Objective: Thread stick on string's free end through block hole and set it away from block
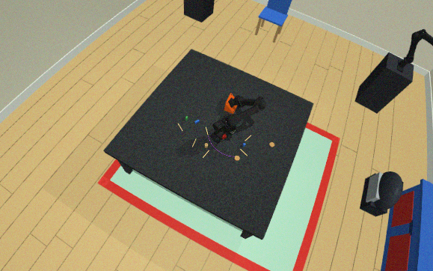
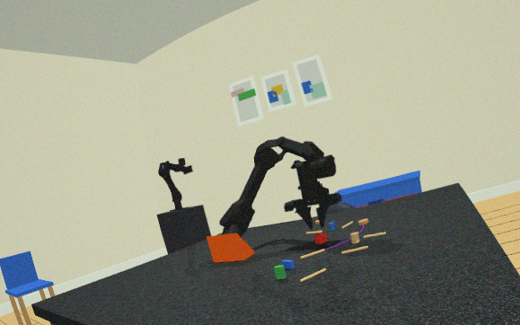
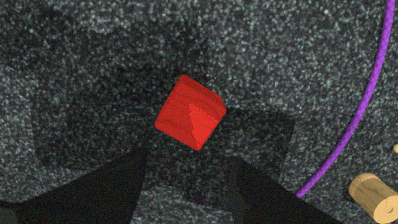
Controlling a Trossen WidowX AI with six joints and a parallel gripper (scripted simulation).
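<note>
Your arm [image 2: 251,186] is reaching up from its base, bending sharply at the elbow and folding forward, so the wrist is pointing almost straight down. Your gripper [image 2: 313,215] is hanging just above the surface, touching nothing. Its jaws are standing partly apart, nothing between them. In the wrist view, the two dark fingers are angling in from the lower corners with a clear gap showing.

I read no text, labels, brands or numbers anywhere; the three wall posters [image 2: 279,90] carry only coloured blocks, no lettering.
</note>
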